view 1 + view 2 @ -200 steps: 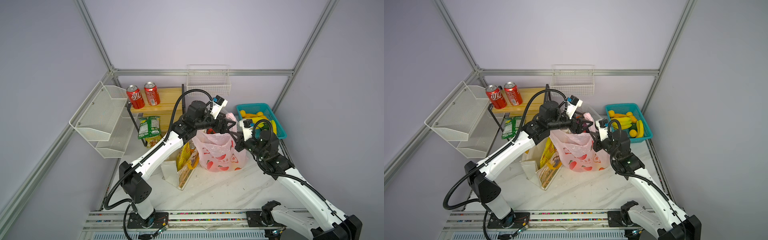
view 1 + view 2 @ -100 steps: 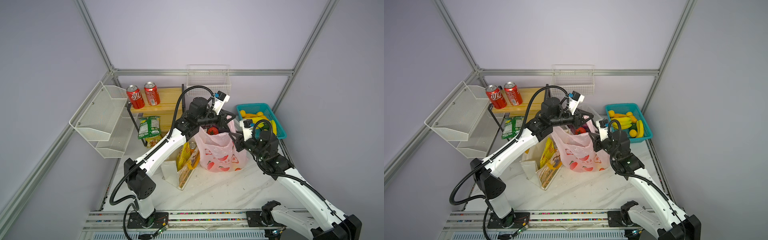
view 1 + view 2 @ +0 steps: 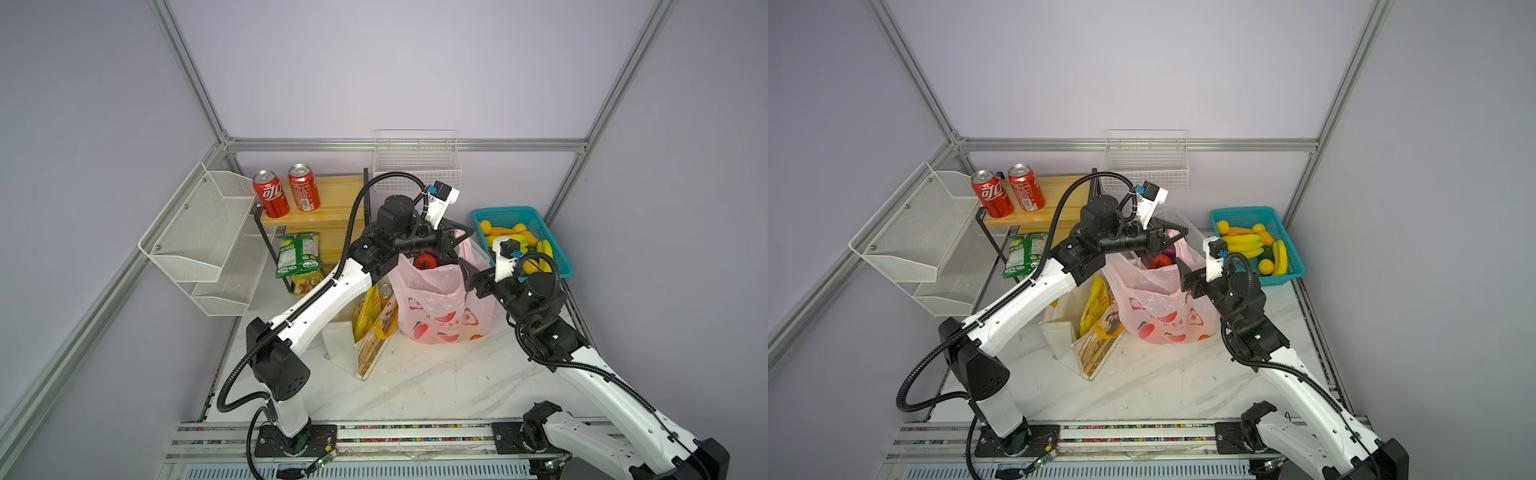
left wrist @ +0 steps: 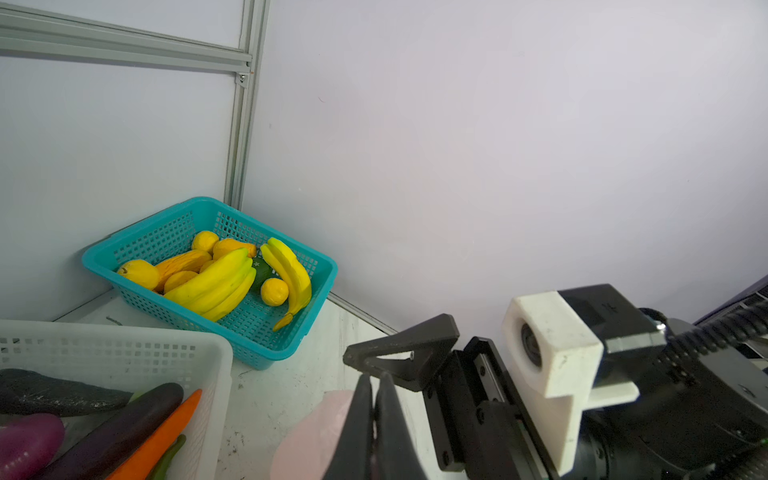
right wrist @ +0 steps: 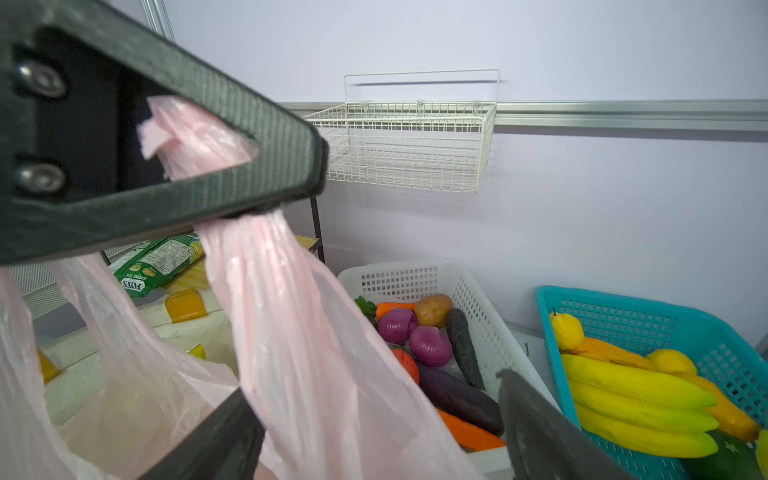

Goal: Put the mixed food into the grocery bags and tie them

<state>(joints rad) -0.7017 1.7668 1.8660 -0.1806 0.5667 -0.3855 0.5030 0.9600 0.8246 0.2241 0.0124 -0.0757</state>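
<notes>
Left jaws: the left gripper [image 3: 461, 241] is clamped tight. Its two fingers [image 4: 358, 415] press together on one bunched handle of the thin translucent pink plastic bag with red peach prints [image 3: 440, 307], holding it up above the bag's mouth.
Right jaws: the right gripper [image 5: 374, 384] stands wide apart and grips nothing. The film of the pinched handle hangs down between its two fingers.
Pink bag: one, standing on the white marbled tabletop [image 3: 415, 386] between the two grippers. Its contents cannot be made out.
Canvas tote: one cream canvas tote with yellow-orange handles [image 3: 1059, 332], just beside the pink bag on the left arm's side. It holds one large yellow crisp packet [image 3: 365, 309] and one orange soda can [image 3: 385, 291], only the top showing.
Round fruits: three small round yellow-orange fruits [image 4: 274, 291] lie with bananas in the one teal plastic basket [image 4: 203, 201], in the far right corner of the table.
White plastic basket: one [image 5: 415, 270], behind the pink bag, holding two purple onions [image 5: 430, 345] among other vegetables.
Shelf: two red cola cans [image 3: 270, 199] stand upright on the wooden shelf [image 3: 336, 195], with one green crisp packet [image 3: 297, 253] below them.
Walls: one white wire basket [image 3: 415, 166] hangs on the back wall, and one white mesh two-tier rack [image 3: 199, 237] on the left wall.
</notes>
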